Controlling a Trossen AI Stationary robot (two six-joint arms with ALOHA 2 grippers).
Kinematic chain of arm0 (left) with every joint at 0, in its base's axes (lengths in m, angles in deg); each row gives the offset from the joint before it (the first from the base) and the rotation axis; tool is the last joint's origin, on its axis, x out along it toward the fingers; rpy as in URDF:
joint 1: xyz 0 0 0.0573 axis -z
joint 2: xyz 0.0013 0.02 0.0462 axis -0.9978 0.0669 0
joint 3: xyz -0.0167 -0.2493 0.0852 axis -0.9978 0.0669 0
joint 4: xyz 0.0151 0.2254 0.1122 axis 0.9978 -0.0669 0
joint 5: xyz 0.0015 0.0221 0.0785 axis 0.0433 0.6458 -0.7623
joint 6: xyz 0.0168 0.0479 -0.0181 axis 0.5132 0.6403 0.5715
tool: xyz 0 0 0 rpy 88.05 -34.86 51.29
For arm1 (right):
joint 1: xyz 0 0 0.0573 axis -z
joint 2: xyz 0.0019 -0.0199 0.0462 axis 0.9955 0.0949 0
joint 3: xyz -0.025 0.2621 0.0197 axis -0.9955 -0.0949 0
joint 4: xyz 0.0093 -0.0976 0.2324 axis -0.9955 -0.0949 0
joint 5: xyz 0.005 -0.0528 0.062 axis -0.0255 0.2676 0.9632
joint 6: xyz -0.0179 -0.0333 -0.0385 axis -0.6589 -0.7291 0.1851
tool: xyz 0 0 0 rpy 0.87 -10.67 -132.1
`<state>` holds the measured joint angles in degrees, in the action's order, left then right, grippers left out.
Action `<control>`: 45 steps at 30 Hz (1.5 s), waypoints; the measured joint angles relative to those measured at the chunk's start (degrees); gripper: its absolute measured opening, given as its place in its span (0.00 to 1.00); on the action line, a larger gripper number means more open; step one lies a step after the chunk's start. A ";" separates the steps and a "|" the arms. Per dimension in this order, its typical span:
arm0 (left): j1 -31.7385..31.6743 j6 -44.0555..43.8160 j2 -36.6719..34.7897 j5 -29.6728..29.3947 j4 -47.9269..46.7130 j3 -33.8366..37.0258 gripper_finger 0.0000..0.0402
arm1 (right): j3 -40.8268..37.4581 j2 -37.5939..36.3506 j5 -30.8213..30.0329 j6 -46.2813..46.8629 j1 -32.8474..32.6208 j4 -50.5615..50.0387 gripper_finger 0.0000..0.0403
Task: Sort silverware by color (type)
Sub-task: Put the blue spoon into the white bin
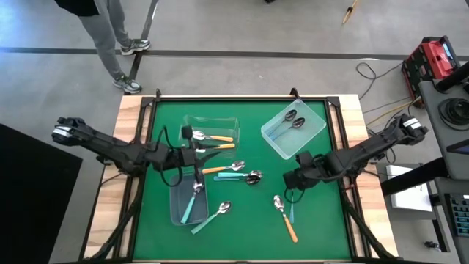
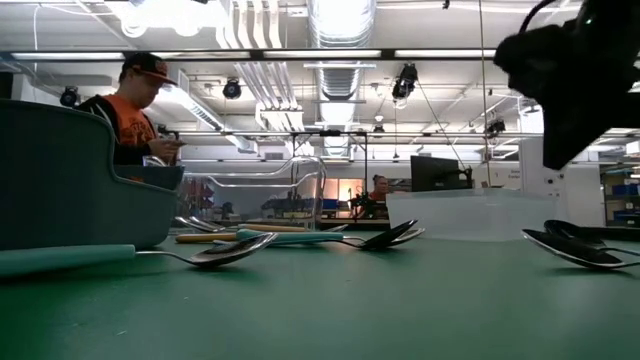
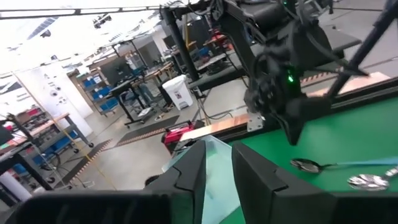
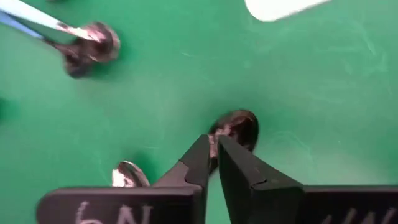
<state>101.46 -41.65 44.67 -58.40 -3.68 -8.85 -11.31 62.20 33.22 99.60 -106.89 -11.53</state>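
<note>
Spoons with shiny bowls lie on the green mat: an orange and a teal one (image 1: 231, 170) at the middle, a teal one (image 1: 212, 218) near the front, an orange one (image 1: 286, 218) beside a blue one. My left gripper (image 1: 193, 155) points level toward the right, between the far clear bin and the near bin. It is open (image 3: 217, 152) with nothing between its fingers. My right gripper (image 1: 287, 180) points steeply down above a spoon bowl (image 4: 236, 127). Its fingers (image 4: 213, 142) stand a narrow slit apart and hold nothing.
A clear bin (image 1: 211, 123) at the far middle holds orange spoons. A clear bin (image 1: 314, 130) at the far right holds dark spoons. A bin (image 1: 176, 209) near the front left holds a teal spoon. A person stands beyond the table's far left corner (image 1: 110, 37).
</note>
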 joint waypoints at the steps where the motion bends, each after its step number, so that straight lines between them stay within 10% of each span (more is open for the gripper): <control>1: -0.37 0.19 0.00 -0.02 0.13 -0.34 0.17 | 0.00 0.46 1.67 0.48 0.35 -0.46 0.10; 11: -5.97 2.81 -2.60 -0.37 0.00 0.19 0.23 | 0.43 8.03 9.14 10.40 0.89 6.66 0.49; 17: -8.43 5.36 -2.47 -0.41 0.00 0.27 0.23 | 3.41 15.11 14.96 14.57 0.85 6.35 0.56; 36: -15.29 14.47 -2.73 0.12 -0.07 -1.08 0.23 | 6.05 26.37 17.21 14.50 1.60 4.51 0.15; 45: -20.60 11.24 -2.78 19.08 0.19 -2.26 0.23 | 5.89 25.70 14.33 15.23 1.57 4.07 0.03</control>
<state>80.86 -30.41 41.89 -39.31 -3.49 -11.12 -5.42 87.90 47.55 114.84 -105.32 -7.47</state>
